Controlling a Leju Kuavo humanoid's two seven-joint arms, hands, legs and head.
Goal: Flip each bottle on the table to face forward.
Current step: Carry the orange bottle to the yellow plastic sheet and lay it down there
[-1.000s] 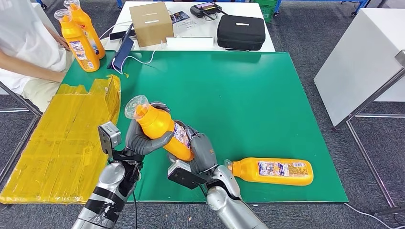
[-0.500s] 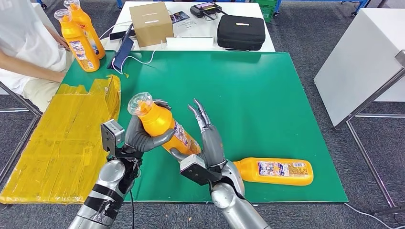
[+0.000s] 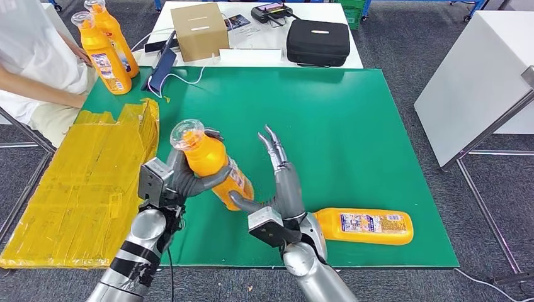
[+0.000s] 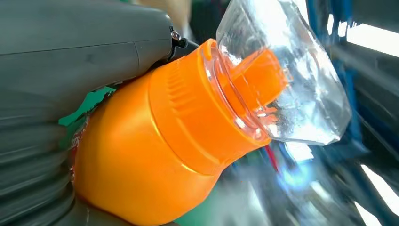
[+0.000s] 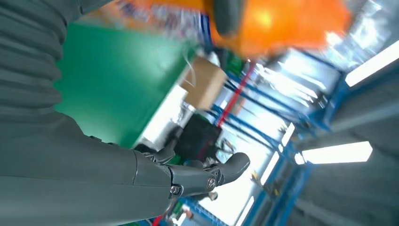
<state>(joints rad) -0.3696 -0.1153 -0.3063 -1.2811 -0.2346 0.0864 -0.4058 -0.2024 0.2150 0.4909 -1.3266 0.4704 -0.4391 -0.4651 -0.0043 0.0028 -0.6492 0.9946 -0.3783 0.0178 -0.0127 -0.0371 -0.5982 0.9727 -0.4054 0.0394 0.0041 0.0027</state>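
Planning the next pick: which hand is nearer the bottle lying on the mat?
Right. The right hand is open in the air, well above the lying bottle; the left hand is farther off, holding another bottle.

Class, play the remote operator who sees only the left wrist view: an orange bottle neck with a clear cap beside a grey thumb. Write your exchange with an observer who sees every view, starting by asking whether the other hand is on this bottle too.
Observer: No. The right hand is open beside the held bottle, fingers pointing away from the robot.
Operator: Is the bottle on the table?
Observer: No, the left hand holds it tilted above the green table.
Operator: Any other bottles?
Observer: One lying bottle rests near the table's front edge, label up.
Operator: More?
Observer: Two upright bottles stand at the far left corner.
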